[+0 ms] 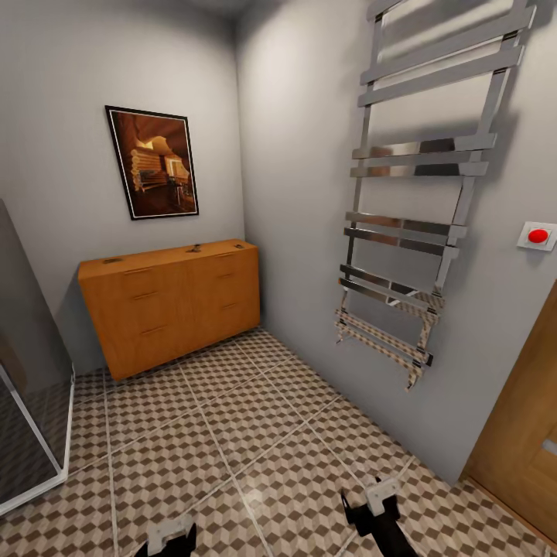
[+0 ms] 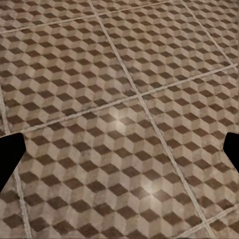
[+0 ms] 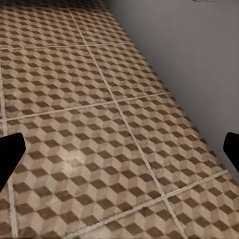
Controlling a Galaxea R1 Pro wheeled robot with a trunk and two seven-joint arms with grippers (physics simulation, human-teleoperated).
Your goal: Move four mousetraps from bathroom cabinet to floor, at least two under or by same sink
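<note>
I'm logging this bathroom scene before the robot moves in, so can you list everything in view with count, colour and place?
cabinet: one, orange-brown wood, in the far corner.
small dark items: several on the cabinet top, too small to count or identify.
picture: one, dark frame, on the wall above the cabinet.
towel rack: one, chrome, on the right wall.
button: one, red on a white plate, right wall.
door: one, brown wood, far right.
floor: cube-pattern tiles, brown, beige and cream.
left gripper: open, bottom edge.
right gripper: open, bottom right.
</note>
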